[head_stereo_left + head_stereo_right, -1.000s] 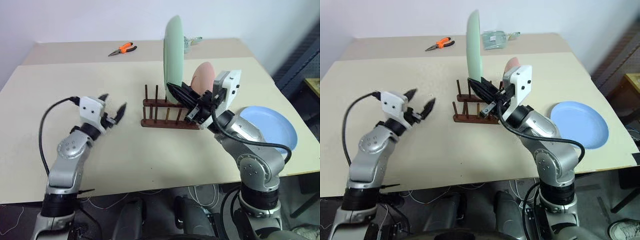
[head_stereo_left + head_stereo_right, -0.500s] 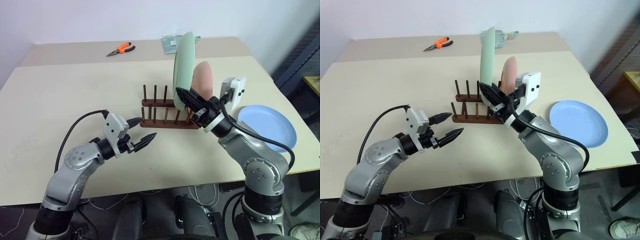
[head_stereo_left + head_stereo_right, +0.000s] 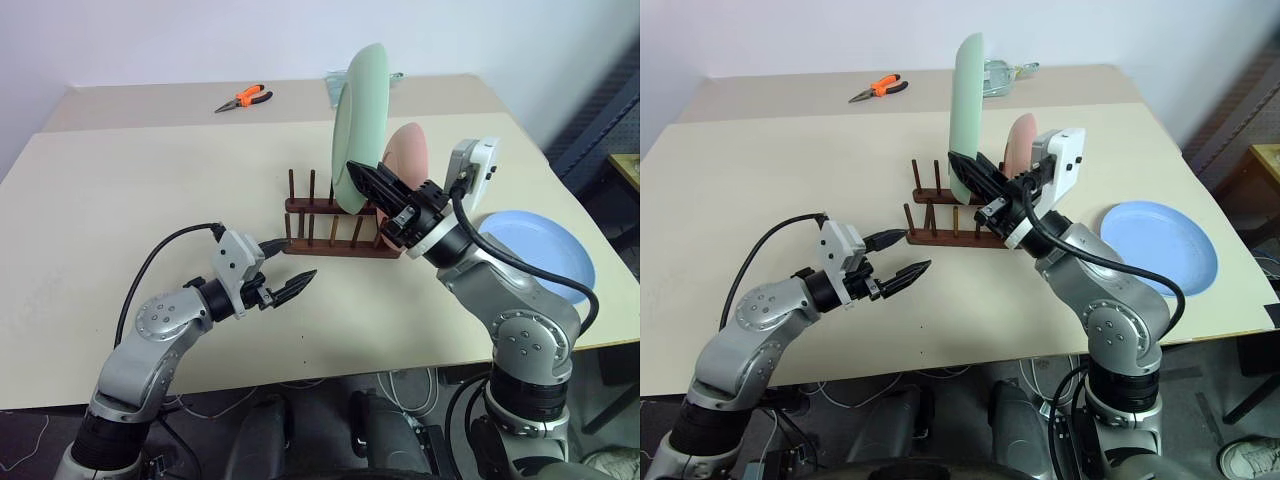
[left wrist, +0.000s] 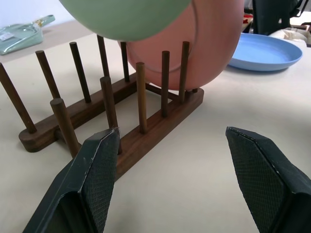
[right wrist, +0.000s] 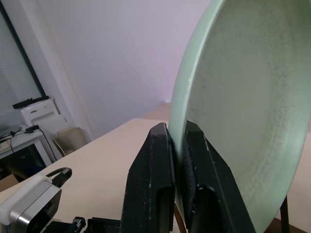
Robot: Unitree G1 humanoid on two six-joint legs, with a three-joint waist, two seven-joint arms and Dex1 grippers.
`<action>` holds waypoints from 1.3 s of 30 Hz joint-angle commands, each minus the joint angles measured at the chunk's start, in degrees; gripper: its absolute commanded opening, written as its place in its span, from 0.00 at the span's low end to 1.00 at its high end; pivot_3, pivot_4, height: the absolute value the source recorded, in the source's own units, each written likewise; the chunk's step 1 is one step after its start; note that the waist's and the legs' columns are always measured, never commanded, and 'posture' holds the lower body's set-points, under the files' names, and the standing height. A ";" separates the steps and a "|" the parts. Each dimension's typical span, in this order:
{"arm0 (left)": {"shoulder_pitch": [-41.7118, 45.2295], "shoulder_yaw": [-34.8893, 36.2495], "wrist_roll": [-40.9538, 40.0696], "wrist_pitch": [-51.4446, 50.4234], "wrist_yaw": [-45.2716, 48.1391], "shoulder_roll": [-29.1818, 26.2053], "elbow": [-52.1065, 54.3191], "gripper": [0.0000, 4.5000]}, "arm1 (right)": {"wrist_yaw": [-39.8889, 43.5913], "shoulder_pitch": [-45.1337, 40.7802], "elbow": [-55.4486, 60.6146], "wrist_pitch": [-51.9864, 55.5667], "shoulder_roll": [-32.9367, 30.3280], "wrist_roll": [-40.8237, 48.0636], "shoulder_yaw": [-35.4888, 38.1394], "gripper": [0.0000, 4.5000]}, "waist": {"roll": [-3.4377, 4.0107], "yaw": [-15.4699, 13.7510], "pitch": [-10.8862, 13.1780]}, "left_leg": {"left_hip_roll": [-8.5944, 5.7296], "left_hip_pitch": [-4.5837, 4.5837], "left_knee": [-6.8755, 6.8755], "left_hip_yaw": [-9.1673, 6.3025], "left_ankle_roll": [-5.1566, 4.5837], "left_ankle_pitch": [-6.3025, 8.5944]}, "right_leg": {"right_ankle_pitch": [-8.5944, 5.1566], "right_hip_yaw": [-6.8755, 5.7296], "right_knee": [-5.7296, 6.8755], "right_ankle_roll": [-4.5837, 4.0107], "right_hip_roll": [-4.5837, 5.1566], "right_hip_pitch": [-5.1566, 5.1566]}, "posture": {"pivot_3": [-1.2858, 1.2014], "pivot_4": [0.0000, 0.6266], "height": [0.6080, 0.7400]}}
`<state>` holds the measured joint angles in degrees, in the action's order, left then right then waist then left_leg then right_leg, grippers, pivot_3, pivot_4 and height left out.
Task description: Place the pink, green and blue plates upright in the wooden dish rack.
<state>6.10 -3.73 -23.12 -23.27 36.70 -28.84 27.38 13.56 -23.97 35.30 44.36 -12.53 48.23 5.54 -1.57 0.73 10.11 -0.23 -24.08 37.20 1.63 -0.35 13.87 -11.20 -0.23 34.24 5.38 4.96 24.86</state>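
Left eye view: right gripper [image 3: 352,169] has its jaws clamped on the lower rim of the green plate [image 3: 358,125], holding it upright on edge above the wooden dish rack [image 3: 335,232]. Plate's bottom edge is over the rack's right half, just left of the pink plate [image 3: 408,158]; can't tell if it touches the pegs. Pink plate stands upright in a slot at the rack's right end. Blue plate [image 3: 545,252] lies flat on the bench [image 3: 140,200], right of the rack and well apart from it, beside the right arm.

Left gripper [image 3: 287,283] hovers low over the bench, in front of the rack's left end, jaws wide and holding nothing, pointing toward the rack. Near it, not touching.

Left wrist view: both black fingers [image 4: 95,177] spread wide, rack between them in the background, empty pegs on its near end, pink plate seated between pegs at the far end, green plate's rim hanging above.

Right wrist view: two fingers [image 5: 153,184] pinch the green plate's rim from either side, tight.

Orange pliers [image 3: 245,97] lie at the far back of the bench, and a clear packet [image 3: 1003,73] sits behind the green plate.
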 commanded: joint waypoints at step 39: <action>4.59 -3.17 2.42 5.25 4.81 2.80 -5.69 0.80 | 11.18 14.56 -14.28 -9.39 -31.52 -22.43 20.37 0.99 | 0.16 -1.38 0.01 | 0.00 -0.10 0.15 0.05 -0.09 0.04 | -0.05 0.02 -0.13 0.07 -0.03 -0.08 | 0.52 0.24 0.98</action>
<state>9.81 -6.55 -21.07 -19.67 40.95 -26.23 21.18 23.81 -10.91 19.25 34.76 -42.82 27.61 25.81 -1.41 -0.65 10.12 -0.22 -24.14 37.35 1.68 -0.44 13.91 -11.25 -0.21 34.12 5.45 4.92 24.77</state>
